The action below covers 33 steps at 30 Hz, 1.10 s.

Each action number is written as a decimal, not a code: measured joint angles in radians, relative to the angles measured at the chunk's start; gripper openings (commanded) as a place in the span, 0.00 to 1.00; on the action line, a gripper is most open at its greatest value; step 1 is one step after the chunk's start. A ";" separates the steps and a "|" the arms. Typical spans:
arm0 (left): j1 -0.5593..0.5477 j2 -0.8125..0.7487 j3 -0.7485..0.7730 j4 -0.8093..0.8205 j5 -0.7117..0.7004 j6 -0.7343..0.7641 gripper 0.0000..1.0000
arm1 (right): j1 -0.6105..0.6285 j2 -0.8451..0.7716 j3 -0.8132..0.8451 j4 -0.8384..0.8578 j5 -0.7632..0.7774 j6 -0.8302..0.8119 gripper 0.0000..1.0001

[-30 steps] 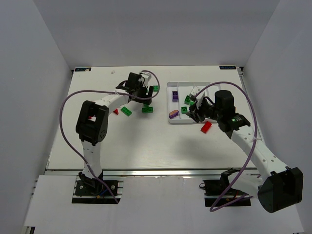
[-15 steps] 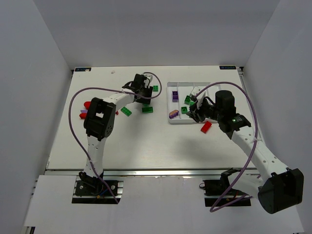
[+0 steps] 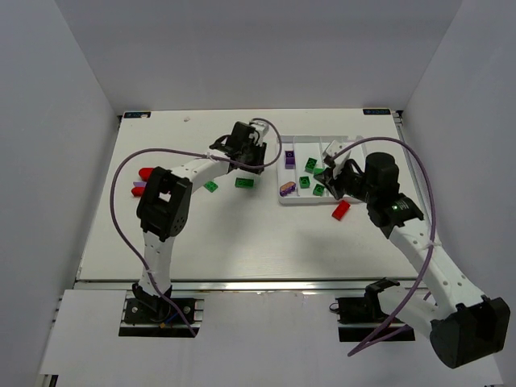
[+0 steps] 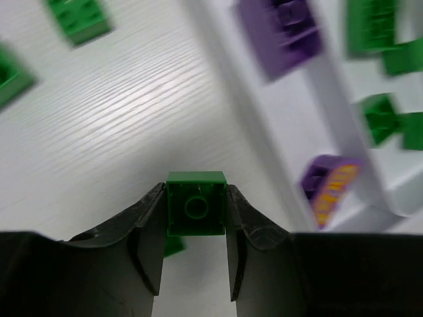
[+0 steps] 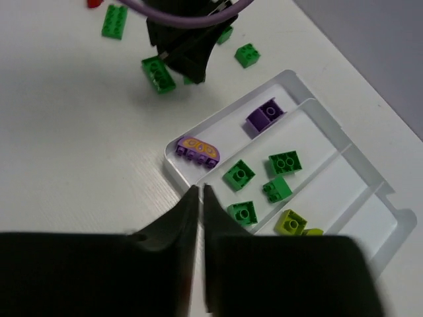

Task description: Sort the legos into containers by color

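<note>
My left gripper is shut on a small green brick and holds it above the table, just left of the white tray. In the left wrist view the tray's left compartment holds a purple brick and a purple arch brick. My right gripper is shut and empty, above the tray. The second compartment holds several green bricks. The third holds a yellow-green brick.
Loose green bricks lie left of the tray. A red brick lies just in front of the tray. A red brick and a purple one lie far left.
My left gripper has moved right toward the tray, and the green brick that lay at its tips is now in its jaws. My right arm has shifted slightly right.
</note>
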 measured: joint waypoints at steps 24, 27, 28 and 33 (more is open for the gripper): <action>-0.191 0.334 0.444 0.175 -0.031 -0.108 0.90 | -0.106 -0.116 -0.054 0.155 0.101 0.156 0.00; -0.192 0.332 0.450 0.172 -0.046 -0.100 0.98 | -0.111 -0.116 -0.054 0.154 0.086 0.155 0.12; -0.192 0.329 0.449 0.169 -0.049 -0.097 0.98 | -0.112 -0.116 -0.054 0.154 0.076 0.155 0.20; -0.194 0.196 0.320 0.127 -0.080 -0.047 0.98 | -0.114 -0.102 -0.054 0.130 -0.019 0.112 0.82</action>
